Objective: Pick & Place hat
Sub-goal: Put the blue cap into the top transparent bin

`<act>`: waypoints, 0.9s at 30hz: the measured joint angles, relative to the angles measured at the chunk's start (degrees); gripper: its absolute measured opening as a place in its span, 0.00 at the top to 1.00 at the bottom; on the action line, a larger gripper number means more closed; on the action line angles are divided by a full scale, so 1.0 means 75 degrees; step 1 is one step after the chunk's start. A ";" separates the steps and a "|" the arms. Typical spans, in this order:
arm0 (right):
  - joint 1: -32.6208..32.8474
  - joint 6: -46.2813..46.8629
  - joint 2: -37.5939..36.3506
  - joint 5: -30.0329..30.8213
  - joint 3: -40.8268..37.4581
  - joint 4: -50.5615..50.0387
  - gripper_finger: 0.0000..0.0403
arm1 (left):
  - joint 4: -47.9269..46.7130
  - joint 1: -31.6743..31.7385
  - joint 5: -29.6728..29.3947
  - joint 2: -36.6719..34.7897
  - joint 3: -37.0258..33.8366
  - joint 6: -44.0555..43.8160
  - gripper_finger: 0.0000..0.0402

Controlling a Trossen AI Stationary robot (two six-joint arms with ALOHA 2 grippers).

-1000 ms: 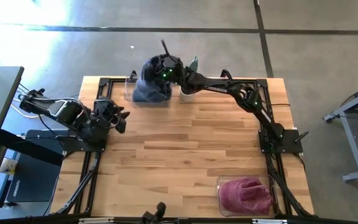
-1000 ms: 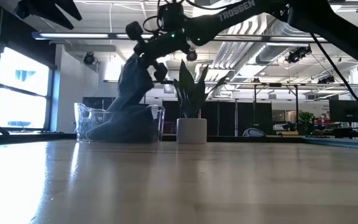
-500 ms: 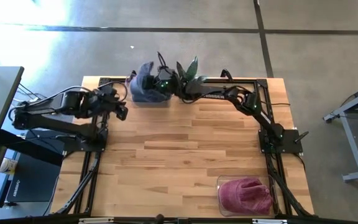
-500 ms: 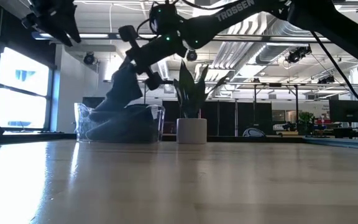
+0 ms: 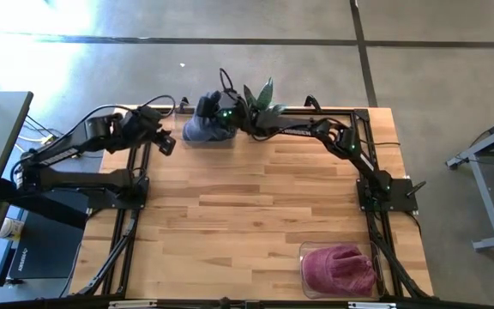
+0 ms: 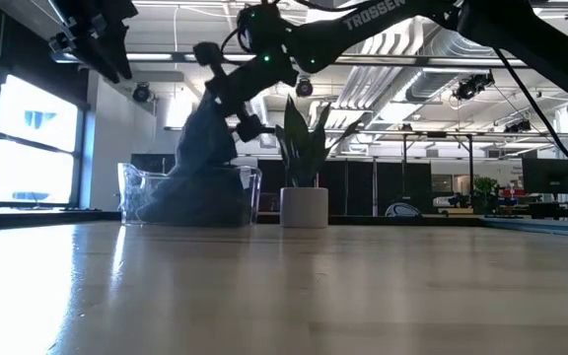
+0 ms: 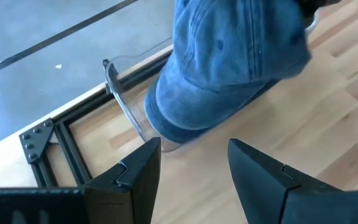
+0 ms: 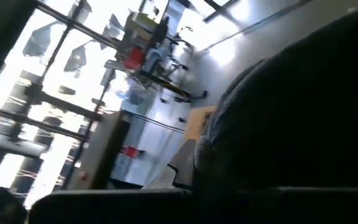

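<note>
While overhead hides it | low view: right tool (image 6: 227, 106) pinching hat (image 6: 200, 163)

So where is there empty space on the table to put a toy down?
The wide wooden middle of the table is bare, between the blue hat in its clear bin and the pink hat. The far edge is crowded: bin, plant, both hands.

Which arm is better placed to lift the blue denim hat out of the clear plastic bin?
Right: the right gripper is already shut on the blue denim hat. The left gripper hovers beside the clear plastic bin, jaws open.
</note>
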 joint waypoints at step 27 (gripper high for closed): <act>-0.0972 -0.4602 -0.1075 -0.1726 -0.0012 -0.4612 0.65 | 0.2249 0.1490 0.2773 0.1777 -0.0580 0.0979 0.61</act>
